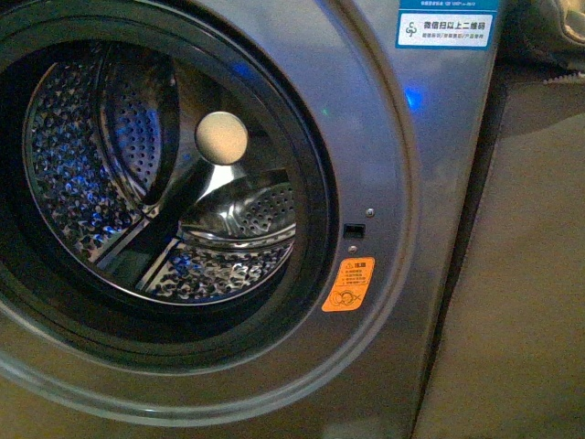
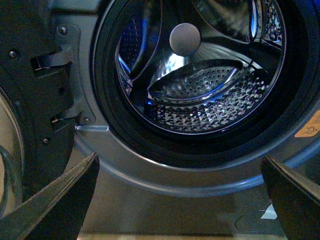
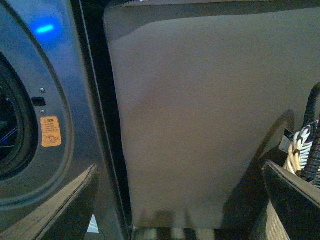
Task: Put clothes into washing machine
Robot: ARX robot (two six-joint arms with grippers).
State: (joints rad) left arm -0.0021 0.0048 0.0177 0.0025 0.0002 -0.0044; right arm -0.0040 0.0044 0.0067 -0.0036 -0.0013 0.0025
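Note:
The grey washing machine (image 1: 384, 137) fills the front view, its round black-rimmed port open onto the bare perforated steel drum (image 1: 155, 174). The orange sticker (image 1: 348, 284) and the blue-white label (image 1: 445, 27) show on its front. The dark navy garment is not in view. My left gripper (image 2: 180, 200) is open and empty, low before the port, facing the drum (image 2: 200, 85). My right gripper (image 3: 180, 200) is open and empty, facing a flat beige-grey panel (image 3: 200, 110) beside the machine (image 3: 45, 90). Neither arm shows in the front view.
The open door with its hinges (image 2: 50, 100) stands at the port's side in the left wrist view. A woven basket with cables and rope (image 3: 300, 160) stands next to the panel. A dark gap (image 3: 97, 100) separates machine and panel.

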